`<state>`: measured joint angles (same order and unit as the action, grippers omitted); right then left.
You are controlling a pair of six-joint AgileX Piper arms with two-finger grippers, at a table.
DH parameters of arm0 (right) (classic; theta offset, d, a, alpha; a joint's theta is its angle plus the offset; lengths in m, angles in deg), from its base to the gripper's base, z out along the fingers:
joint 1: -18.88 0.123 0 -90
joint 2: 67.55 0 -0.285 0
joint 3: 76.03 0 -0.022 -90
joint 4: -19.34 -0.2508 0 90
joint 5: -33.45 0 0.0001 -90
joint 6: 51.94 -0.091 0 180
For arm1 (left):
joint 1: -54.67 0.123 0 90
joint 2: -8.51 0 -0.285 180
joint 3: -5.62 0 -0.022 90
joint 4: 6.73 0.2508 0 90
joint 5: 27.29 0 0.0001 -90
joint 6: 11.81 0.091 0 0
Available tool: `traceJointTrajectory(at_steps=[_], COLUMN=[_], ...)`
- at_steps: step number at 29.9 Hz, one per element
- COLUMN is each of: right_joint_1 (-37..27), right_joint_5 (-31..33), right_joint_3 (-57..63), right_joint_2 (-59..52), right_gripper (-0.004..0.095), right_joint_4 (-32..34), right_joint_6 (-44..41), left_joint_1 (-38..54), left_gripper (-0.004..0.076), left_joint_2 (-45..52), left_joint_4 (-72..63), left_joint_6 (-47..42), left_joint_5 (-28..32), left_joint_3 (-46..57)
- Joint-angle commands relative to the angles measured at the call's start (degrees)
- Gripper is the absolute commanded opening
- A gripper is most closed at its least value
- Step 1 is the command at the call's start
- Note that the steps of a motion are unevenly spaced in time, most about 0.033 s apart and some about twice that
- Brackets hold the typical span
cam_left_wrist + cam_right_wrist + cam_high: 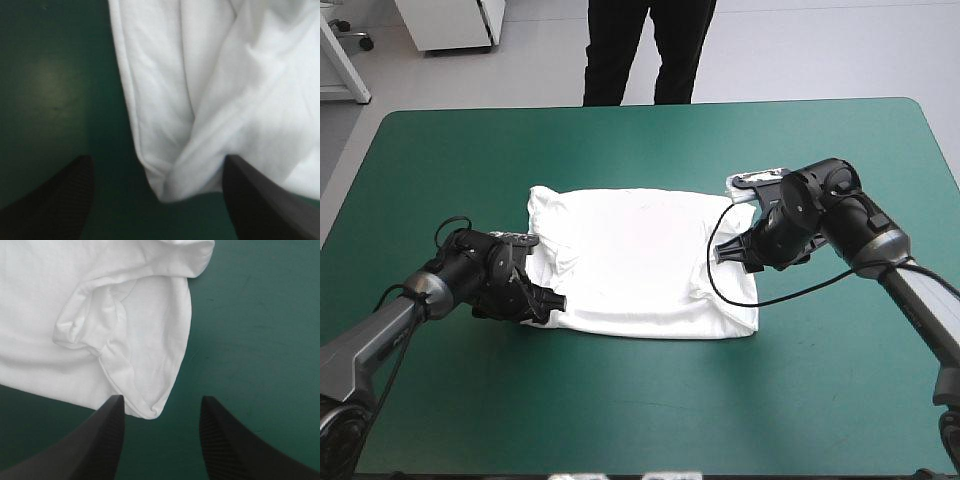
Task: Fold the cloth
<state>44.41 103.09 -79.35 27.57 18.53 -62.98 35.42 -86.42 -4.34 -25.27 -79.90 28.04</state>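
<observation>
The left gripper (159, 159) is held wide open, its black fingers (50, 200) set well apart, and a rounded corner of the white T-shirt (640, 260) is seen just ahead, reaching in between them. The right gripper (161, 398) is only part open, with a folded sleeve edge lying between its tips. The T-shirt is laid as a rough rectangle between both grippers on the teal-green cover (620, 140).

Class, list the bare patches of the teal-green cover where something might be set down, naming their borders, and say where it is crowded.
Widest: the far strip of the table, between the T-shirt and the far edge. Also bare: the strip between T-shirt and near edge. Crowded: the T-shirt's two side edges, where the open left gripper and part-open right gripper sit.
</observation>
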Motion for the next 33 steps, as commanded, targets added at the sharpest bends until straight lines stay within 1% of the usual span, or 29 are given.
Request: traceJointTrajectory(at_steps=[1, 3, 4, 6, 8, 9, 11, 14, 16, 21, 22, 27, 31, 33], right_joint_1=[-0.4, -0.4, -0.4, -0.4, -0.4, -0.4, -0.4, -0.4, -0.4, -0.4, -0.4, -0.4, -0.3, -0.3], right_joint_5=[0.6, 1.0, 1.0, 1.0, 0.7, 0.4, 0.1, -2.7, -4.9, -7.4, -8.4, -13.8, -16.8, -18.0], right_joint_3=[-1.4, -1.4, -1.4, -1.4, -1.4, -1.4, -1.2, 1.1, 3.7, 9.3, 10.1, 15.3, 19.3, 21.5], right_joint_2=[-2.3, -2.3, -2.3, -2.5, -3.0, -3.4, -4.2, -6.6, -8.0, -6.7, -6.3, -4.9, -3.9, -3.3], right_gripper=[0.0441, 0.0441, 0.0441, 0.0441, 0.0441, 0.0444, 0.0454, 0.0457, 0.0479, 0.0658, 0.0669, 0.0642, 0.0604, 0.0604], right_joint_4=[0.3, 0.3, 0.3, 0.2, -1.2, -2.5, -3.2, -4.4, -4.7, -4.7, -4.9, -4.7, -5.7, -6.1], right_joint_6=[0.1, 0.1, 0.1, 0.0, -0.9, -1.0, -2.0, -3.0, -3.4, -3.4, -3.4, -4.7, -4.7, -4.7], left_joint_1=[-0.1, -0.1, -0.1, -0.1, -0.1, -0.1, -0.1, -0.1, -0.1, -0.1, -0.1, -0.1, -0.1, -0.1], left_gripper=[0.0484, 0.041, 0.0351, 0.0216, 0.0052, -0.0008, -0.0004, -0.0004, -0.0004, -0.0004, -0.0004, -0.0004, -0.0004, -0.0004], left_joint_2=[-2.0, -3.8, -4.6, -5.3, -5.3, -5.3, -5.3, -5.3, -5.3, -5.3, -5.3, -5.3, -5.3, -5.3], left_joint_4=[-0.1, -0.1, -0.1, -0.2, -0.2, -0.2, -0.1, -0.2, -0.2, -0.2, -0.2, -0.2, -0.2, -0.2], left_joint_6=[-0.7, -0.7, -0.7, -0.7, -0.7, -0.7, -0.7, -0.7, 0.0, 0.0, 0.0, 0.0, 0.0, 0.0], left_joint_5=[1.8, 1.9, 1.9, 1.8, 1.8, 1.9, 1.9, 1.8, 1.8, 1.9, 1.9, 1.9, 1.9, 1.9], left_joint_3=[-1.0, -1.0, -1.0, -1.0, -1.0, -1.0, -1.0, -1.0, -1.0, -1.0, -1.0, -1.0, -1.0, -1.0])
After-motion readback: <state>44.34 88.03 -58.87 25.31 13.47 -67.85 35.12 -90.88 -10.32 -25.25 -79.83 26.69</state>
